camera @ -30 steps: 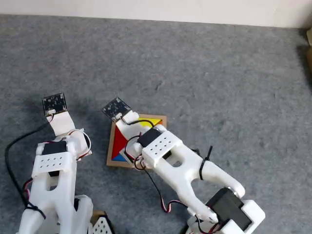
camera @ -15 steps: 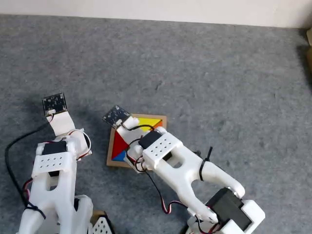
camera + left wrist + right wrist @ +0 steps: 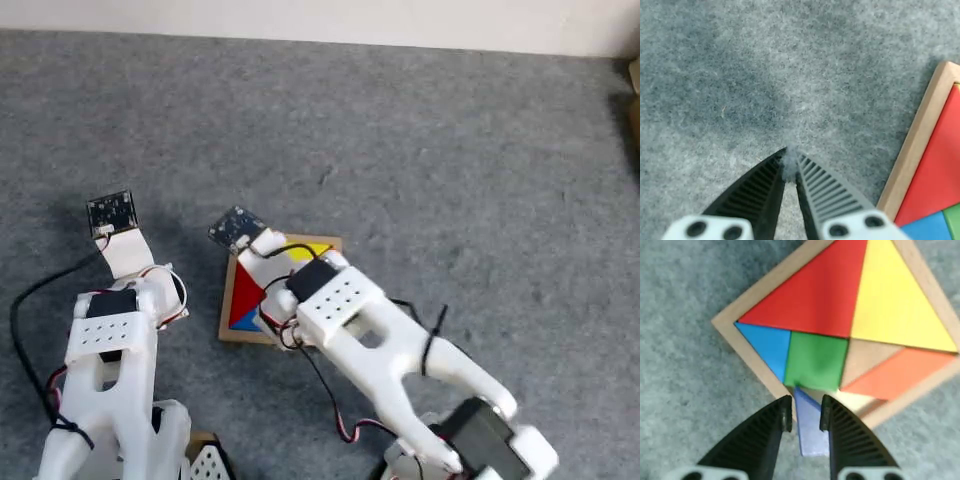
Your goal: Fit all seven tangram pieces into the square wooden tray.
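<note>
Right gripper (image 3: 804, 412) pinches the pale-blue triangular wooden piece (image 3: 810, 436) across the rim of the square wooden tray (image 3: 756, 360) — likely poised for the bare gap beside the green square piece (image 3: 815, 360). Left gripper (image 3: 790, 165), pressed together and empty, rests aside on grey carpet (image 3: 740, 75).
</note>
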Action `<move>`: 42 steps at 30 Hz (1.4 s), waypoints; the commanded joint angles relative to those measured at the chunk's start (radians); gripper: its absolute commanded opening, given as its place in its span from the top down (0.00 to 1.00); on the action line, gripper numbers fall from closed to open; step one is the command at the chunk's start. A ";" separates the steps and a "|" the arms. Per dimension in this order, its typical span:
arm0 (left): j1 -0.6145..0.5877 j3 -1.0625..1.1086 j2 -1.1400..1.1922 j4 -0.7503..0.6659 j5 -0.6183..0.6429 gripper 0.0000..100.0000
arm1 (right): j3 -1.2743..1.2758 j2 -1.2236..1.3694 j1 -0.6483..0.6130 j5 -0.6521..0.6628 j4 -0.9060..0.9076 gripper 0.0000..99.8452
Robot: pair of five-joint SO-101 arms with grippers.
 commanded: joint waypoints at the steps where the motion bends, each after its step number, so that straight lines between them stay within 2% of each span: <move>1: -0.010 -0.004 -0.028 -0.012 -0.011 0.99 | -0.058 -0.137 0.070 -0.014 0.058 0.89; 7: -0.010 -0.005 -0.028 -0.012 -0.011 0.99 | -0.033 -0.150 0.148 -0.161 0.136 0.89; 13: -0.010 -0.005 -0.028 -0.012 -0.011 0.99 | 0.064 -0.139 0.168 -0.163 0.133 0.89; 20: -0.010 -0.005 -0.028 -0.012 -0.011 0.99 | 0.179 -0.107 0.168 -0.163 -0.019 0.89; 24: -0.010 -0.005 -0.028 -0.012 -0.011 0.99 | 0.191 -0.048 0.168 -0.155 -0.041 0.89; 35: -0.010 -0.005 -0.028 -0.012 -0.011 0.99 | 0.111 0.033 0.180 0.063 -0.036 0.89; 42: -0.010 -0.005 -0.028 -0.012 -0.011 0.99 | 0.028 0.119 0.185 0.098 -0.042 0.89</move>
